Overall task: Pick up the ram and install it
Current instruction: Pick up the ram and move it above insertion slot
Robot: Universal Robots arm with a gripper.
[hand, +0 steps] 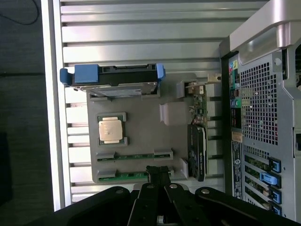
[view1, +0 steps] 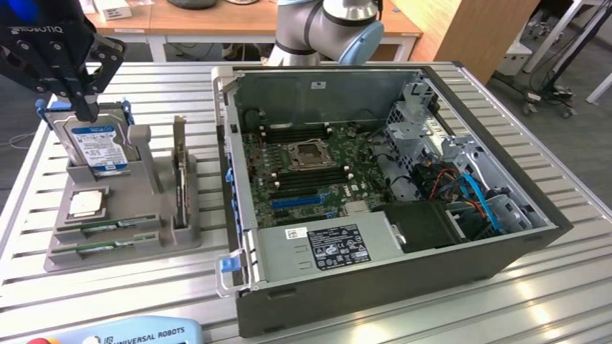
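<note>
Ram stick [view1: 107, 228] [hand: 134, 156] lies flat in a front slot of the grey holder [view1: 143, 209] [hand: 141, 134], at about 8 o'clock in the exterior view. A second ram stick [view1: 99, 248] [hand: 126, 175] lies in the parallel slot just beside it, toward 6 o'clock. The holder stands at 9 o'clock of the open computer case [view1: 497, 240] [hand: 263, 117] on the slatted table [view1: 29, 215]. A hard drive [view1: 96, 147] [hand: 117, 85] stands upright at 12 o'clock of the sticks, with a silver processor [view1: 84, 204] [hand: 111, 129] between them. The gripper [view1: 87, 109] [hand: 158, 173], at 10 o'clock, has its fingers pressed together and holds nothing. In the wrist view its tips appear close to the second ram stick.
</note>
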